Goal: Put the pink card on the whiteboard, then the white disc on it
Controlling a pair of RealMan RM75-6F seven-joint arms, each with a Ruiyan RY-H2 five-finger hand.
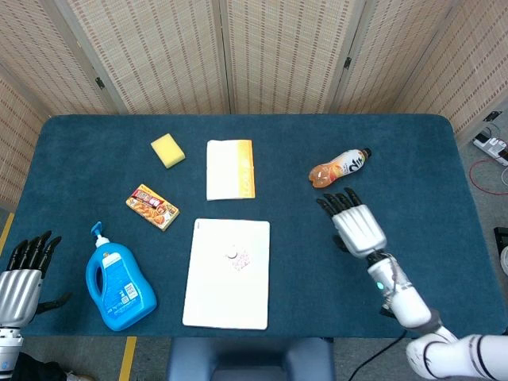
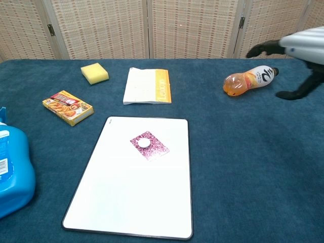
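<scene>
- The pink card (image 2: pixel 149 145) lies flat on the whiteboard (image 2: pixel 129 202), in its upper half, and the white disc (image 2: pixel 145 142) sits on the card near its upper left part. Judging from that, both placements look done.
- The step in hand, as I read it, is only to clear away. To do it well I should lift my right hand (image 1: pixel 355 224) high and wide of the whiteboard, so no finger or forearm brushes the disc or nudges the card askew.
- The orange drink bottle (image 1: pixel 340 167) lies just beyond my fingertips on the blue desk (image 1: pixel 413 159), so I should mind it: it is on its side and would likely roll at a touch.
- My right hand hovers over the desk, well to the right of the whiteboard, fingers spread and straight, holding nothing and touching nothing.
- My left hand (image 1: pixel 27 272) shows at the lower left edge of the head view, beside the blue detergent bottle (image 1: pixel 117 281), fingers apart and empty.
</scene>
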